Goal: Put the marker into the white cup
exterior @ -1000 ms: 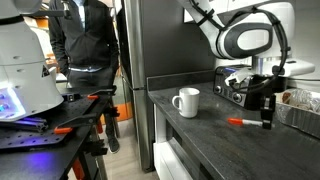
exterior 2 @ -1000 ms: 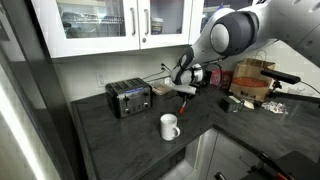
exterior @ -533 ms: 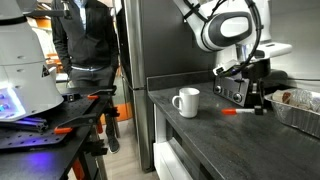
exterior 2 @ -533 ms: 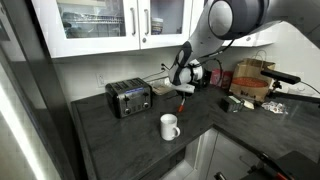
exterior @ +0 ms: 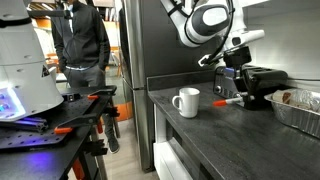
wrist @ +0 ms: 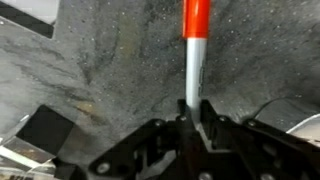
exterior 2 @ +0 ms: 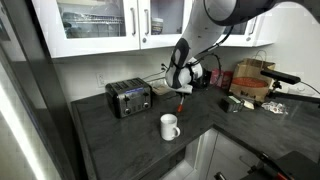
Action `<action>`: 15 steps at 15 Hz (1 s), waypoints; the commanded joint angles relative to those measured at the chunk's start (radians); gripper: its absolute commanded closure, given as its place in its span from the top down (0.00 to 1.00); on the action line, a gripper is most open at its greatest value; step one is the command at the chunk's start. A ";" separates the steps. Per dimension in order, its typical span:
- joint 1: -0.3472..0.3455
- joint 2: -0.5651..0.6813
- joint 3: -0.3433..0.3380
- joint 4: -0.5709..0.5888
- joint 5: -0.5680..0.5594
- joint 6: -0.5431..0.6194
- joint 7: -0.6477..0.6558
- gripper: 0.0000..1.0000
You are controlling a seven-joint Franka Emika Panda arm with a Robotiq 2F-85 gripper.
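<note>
My gripper (exterior: 238, 96) is shut on the marker (exterior: 224, 101), a thin white stick with a red-orange cap end, and holds it above the dark countertop. In the wrist view the marker (wrist: 194, 60) runs out from between the fingers (wrist: 192, 112), cap end away from me. It also shows in an exterior view (exterior 2: 181, 104) below the gripper (exterior 2: 181, 90). The white cup (exterior: 186, 101) stands upright near the counter's front edge, apart from the gripper; it is also visible in an exterior view (exterior 2: 170, 126).
A black toaster (exterior 2: 128, 98) stands at the back of the counter. A metal tray (exterior: 301, 110) lies beside my gripper. A cardboard box (exterior 2: 250, 78) and clutter fill one corner. A person (exterior: 85, 40) stands beyond the counter.
My gripper has lifted the marker off the countertop and carried it up and toward the white cup. The cup has not moved.
</note>
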 commanded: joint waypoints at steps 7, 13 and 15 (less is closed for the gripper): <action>0.258 -0.075 -0.174 -0.139 -0.164 0.014 0.219 0.05; 0.414 -0.079 -0.261 -0.195 -0.212 0.017 0.304 0.05; 0.452 -0.083 -0.275 -0.214 -0.216 0.016 0.308 0.05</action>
